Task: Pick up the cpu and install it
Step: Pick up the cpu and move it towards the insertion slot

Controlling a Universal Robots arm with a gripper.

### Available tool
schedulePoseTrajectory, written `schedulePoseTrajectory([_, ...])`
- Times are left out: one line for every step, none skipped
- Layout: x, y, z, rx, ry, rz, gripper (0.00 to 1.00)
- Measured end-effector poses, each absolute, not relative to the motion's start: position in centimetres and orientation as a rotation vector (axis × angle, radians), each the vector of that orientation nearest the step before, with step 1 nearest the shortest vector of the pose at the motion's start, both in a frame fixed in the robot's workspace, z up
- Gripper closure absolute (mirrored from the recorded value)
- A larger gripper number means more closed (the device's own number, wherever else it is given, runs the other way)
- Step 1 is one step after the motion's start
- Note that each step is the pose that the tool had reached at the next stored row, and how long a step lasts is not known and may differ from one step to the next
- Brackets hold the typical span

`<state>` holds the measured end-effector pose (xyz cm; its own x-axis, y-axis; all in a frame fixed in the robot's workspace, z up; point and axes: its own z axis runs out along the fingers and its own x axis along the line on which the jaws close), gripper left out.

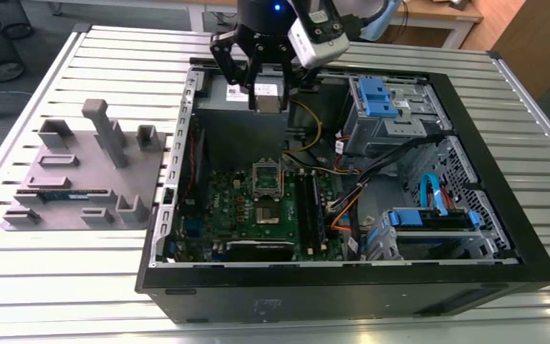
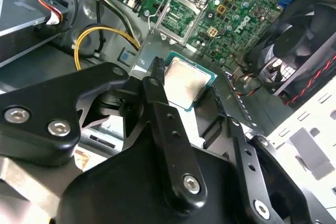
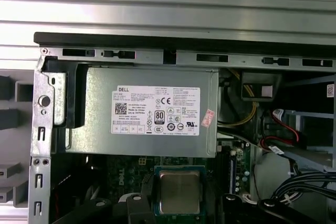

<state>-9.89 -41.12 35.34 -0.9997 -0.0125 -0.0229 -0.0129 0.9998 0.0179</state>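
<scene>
Currently one pincer (image 2: pixel 187 83) grips one cpu (image 3: pixel 179 192) over one open case (image 1: pixel 304 301).

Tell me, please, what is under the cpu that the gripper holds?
The cpu, shut in the gripper, hangs over the open computer case. Around its edges, grey metal and the green motherboard show below. The spot directly beneath is covered by the chip.
</scene>
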Motion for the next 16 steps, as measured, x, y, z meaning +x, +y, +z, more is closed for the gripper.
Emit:
schedulePoseTrajectory([-9.9, -41.3, 35.3, -0.02, 3.119, 0.028, 0.53])
schedulePoseTrajectory([-9.9, -41.4, 35.3, -0.02, 3.118, 0.028, 0.53])
schedulePoseTrajectory([-9.9, -41.6, 35.2, -0.02, 3.119, 0.028, 0.53])
schedulePoseTrajectory([-9.9, -41.8, 35.1, -0.02, 3.119, 0.028, 0.53])
schedulePoseTrajectory([-9.9, -42.0, 35.1, -0.02, 3.119, 0.028, 0.53])
schedulePoseTrajectory([-9.9, -42.2, 35.0, -0.02, 3.119, 0.028, 0.53])
schedulePoseTrajectory([-9.9, -42.5, 34.9, -0.02, 3.119, 0.028, 0.53])
schedulePoseTrajectory([-9.9, -42.7, 34.7, -0.02, 3.119, 0.028, 0.53])
schedulePoseTrajectory([-9.9, -42.9, 34.6, -0.02, 3.119, 0.028, 0.53])
schedulePoseTrajectory([-9.9, -43.2, 34.4, -0.02, 3.119, 0.028, 0.53])
schedulePoseTrajectory([-9.9, -43.4, 34.3, -0.02, 3.119, 0.028, 0.53])
schedulePoseTrajectory([-9.9, -43.6, 34.1, -0.02, 3.118, 0.028, 0.53])
schedulePoseTrajectory([-9.9, -43.8, 33.9, -0.02, 3.119, 0.028, 0.53])
schedulePoseTrajectory([-9.9, -44.0, 33.8, -0.02, 3.119, 0.028, 0.53])
schedulePoseTrajectory([-9.9, -44.2, 33.6, -0.02, 3.119, 0.028, 0.53])
schedulePoseTrajectory([-9.9, -44.4, 33.4, -0.02, 3.119, 0.028, 0.53])
